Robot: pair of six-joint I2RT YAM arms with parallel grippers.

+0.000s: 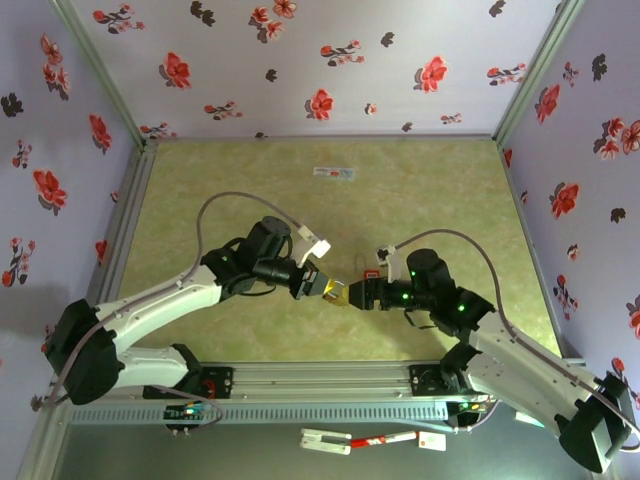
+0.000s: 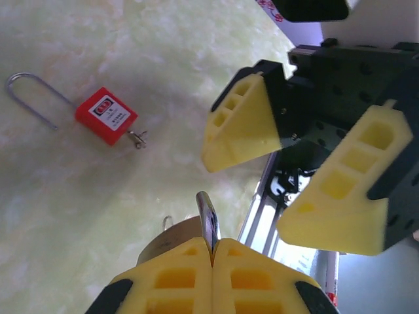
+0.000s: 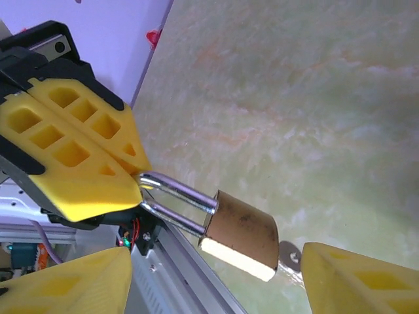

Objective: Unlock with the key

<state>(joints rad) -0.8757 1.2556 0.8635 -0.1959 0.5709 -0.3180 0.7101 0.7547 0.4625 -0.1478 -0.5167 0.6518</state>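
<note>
Left jaws are clamped on the shackle (image 3: pixel 173 196) of the brass padlock (image 3: pixel 239 232), holding it above the worktop (image 3: pixel 314 98). Right jaws stand wide, one on either side of the lock's body, and what looks like the key (image 3: pixel 290 255) pokes from its base in the gap between them. Both shackle legs look seated, so I judge it not yet unlocked. Gripping and turning the key remain.
</note>
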